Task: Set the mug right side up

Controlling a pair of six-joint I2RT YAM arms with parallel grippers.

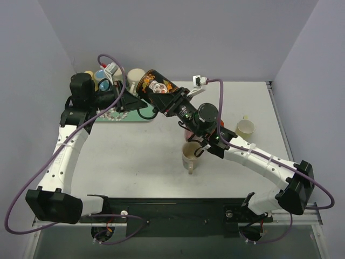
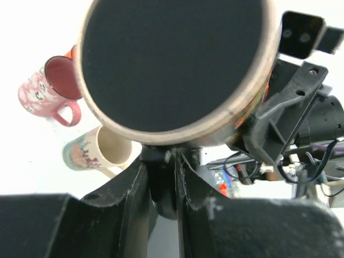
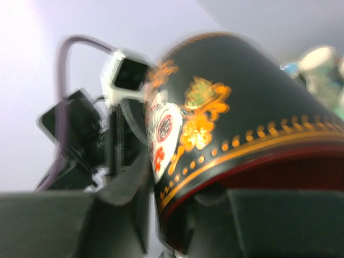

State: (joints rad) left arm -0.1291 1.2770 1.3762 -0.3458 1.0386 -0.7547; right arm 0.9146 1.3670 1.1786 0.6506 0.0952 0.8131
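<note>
Your right gripper [image 1: 173,101] is clamping narrowly on the rim of the mug [image 1: 155,85]. Your left gripper [image 2: 161,169] is pinching nearly closed on what looks like the handle. The mug is hanging in the air over the right end of the tray [image 1: 135,120], tilted, its long axis running from the right jaws toward the tray's back edge, base leading.

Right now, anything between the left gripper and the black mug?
Nothing visible. The right gripper holds the black mug in the air. The left gripper is at it, fingers flanking a dark part below the mug, probably its handle.
</note>
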